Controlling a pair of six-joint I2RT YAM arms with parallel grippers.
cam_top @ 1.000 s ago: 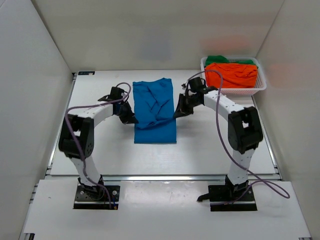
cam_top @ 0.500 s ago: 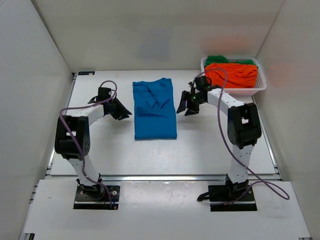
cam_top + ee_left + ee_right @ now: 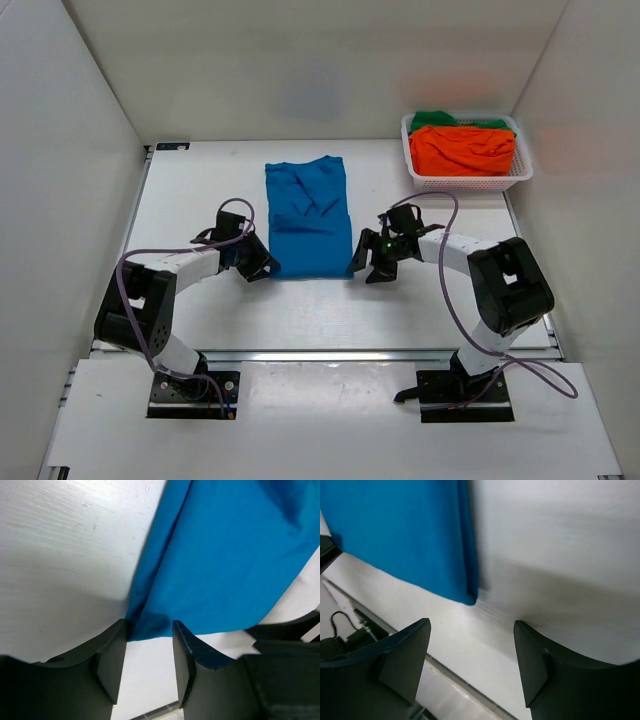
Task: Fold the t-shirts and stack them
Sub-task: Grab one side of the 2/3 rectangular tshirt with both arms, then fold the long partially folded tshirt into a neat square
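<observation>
Left end effector [image 3: 148,630] and right end effector [image 3: 471,625], both spread, flank the blue t-shirt [image 3: 308,220]; basket [image 3: 466,181] well apart.

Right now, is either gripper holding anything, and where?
Nothing is clamped. The left gripper, open, straddles a near corner of the blue t-shirt; the right gripper is open beside it.

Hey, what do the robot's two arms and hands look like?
The left arm and right arm are white tubes with bulky black joints. The left hand and right hand are black, with two flat fingers. A purple cable loops along each.
</observation>
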